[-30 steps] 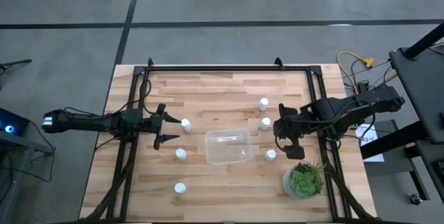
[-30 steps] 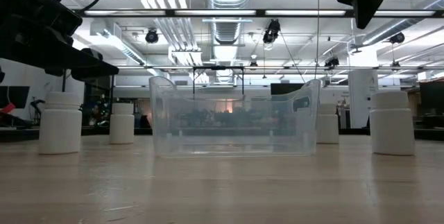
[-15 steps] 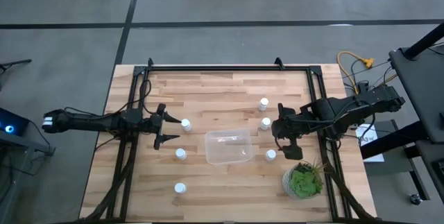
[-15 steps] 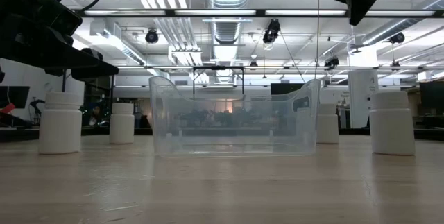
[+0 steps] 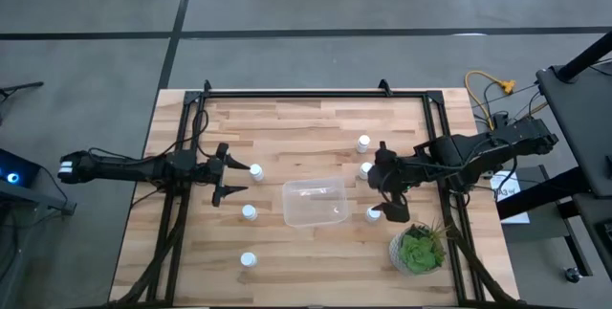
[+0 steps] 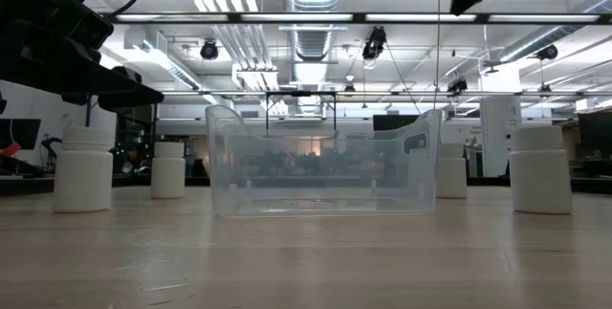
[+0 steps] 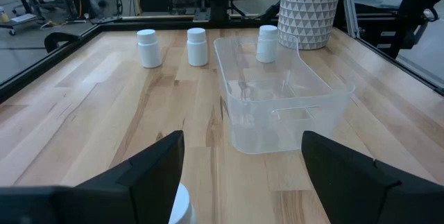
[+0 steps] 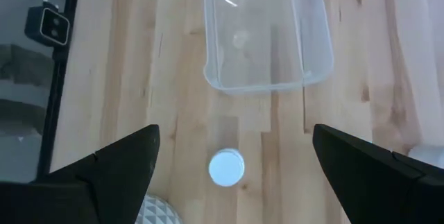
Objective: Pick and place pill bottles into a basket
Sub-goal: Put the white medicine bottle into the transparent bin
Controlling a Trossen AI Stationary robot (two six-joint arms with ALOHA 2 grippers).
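The clear basket (image 5: 314,202) stands mid-table, with nothing in it. Several white pill bottles stand upright around it: three on its right (image 5: 363,143) (image 5: 366,169) (image 5: 373,214) and three on its left (image 5: 256,170) (image 5: 249,212) (image 5: 248,260). My right gripper (image 5: 385,183) hangs open high above the bottles on the right. In the right wrist view, one bottle's cap (image 8: 226,166) shows far below, between its fingers (image 8: 125,161). My left gripper (image 5: 229,172) rests open and low at the left. A bottle (image 7: 182,207) stands just ahead of its fingertips.
A green plant in a patterned white pot (image 5: 418,250) stands at the near right corner, close to the nearest right-hand bottle. A black frame (image 5: 287,94) runs along the table's far edge and sides. Bare wood lies between the basket and the near edge.
My right gripper has tipped. Its fingers have swung toward the table's left, nearer the basket, and risen a little. It has stayed open. The bottles and the basket have not moved.
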